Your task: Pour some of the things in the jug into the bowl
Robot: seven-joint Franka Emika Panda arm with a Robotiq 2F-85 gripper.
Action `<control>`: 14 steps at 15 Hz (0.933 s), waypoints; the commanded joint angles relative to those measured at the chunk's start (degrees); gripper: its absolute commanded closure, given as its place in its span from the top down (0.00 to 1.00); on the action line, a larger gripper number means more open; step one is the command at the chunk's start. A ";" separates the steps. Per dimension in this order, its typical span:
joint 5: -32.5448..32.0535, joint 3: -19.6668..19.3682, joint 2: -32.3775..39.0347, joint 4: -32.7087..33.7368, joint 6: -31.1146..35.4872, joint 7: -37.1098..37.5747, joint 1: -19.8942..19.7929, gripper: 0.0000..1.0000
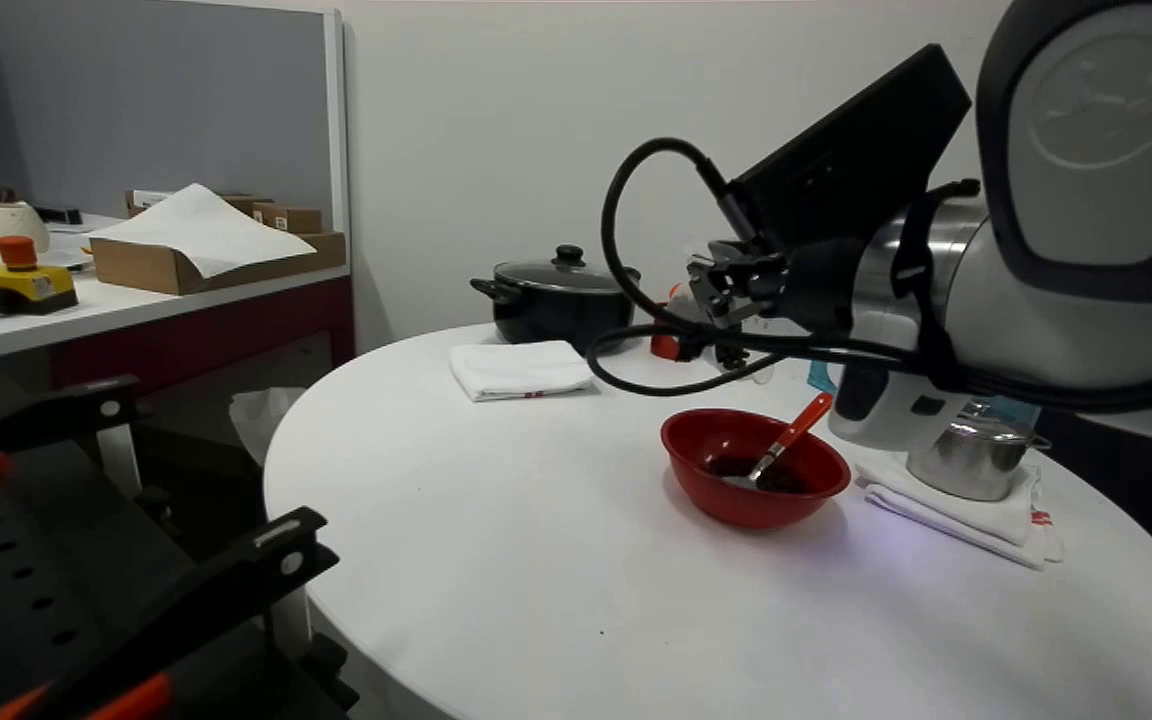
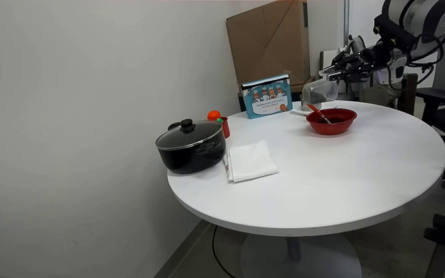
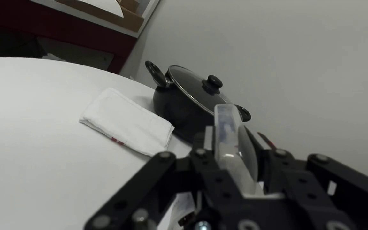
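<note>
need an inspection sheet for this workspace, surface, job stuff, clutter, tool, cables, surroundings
Surface: round white table; one small dark speck on it.
Job's things: jug tipped and held above the table, contents too faint to tell; red bowl upright, with dark matter and a leaning red-handled utensil in it.
Clutter: black lidded pot, folded white cloth, red cup, blue printed package, metal pot on a second folded cloth.
Tool: shut on the jug.
Cables: black cable looping loosely by the tool; floor cable under the table.
Surroundings: side desk bearing a carton and a yellow box with a red button; large cardboard box behind the table.
</note>
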 commanded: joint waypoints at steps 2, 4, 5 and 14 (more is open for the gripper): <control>1.95 -0.09 2.21 1.29 -3.73 -2.79 1.04 0.06; 2.19 -0.03 2.70 1.35 -4.60 -3.37 1.29 0.06; 2.27 -0.04 2.89 1.38 -4.98 -3.44 1.38 0.06; 4.11 -0.60 4.01 0.65 -6.54 -3.63 1.01 0.06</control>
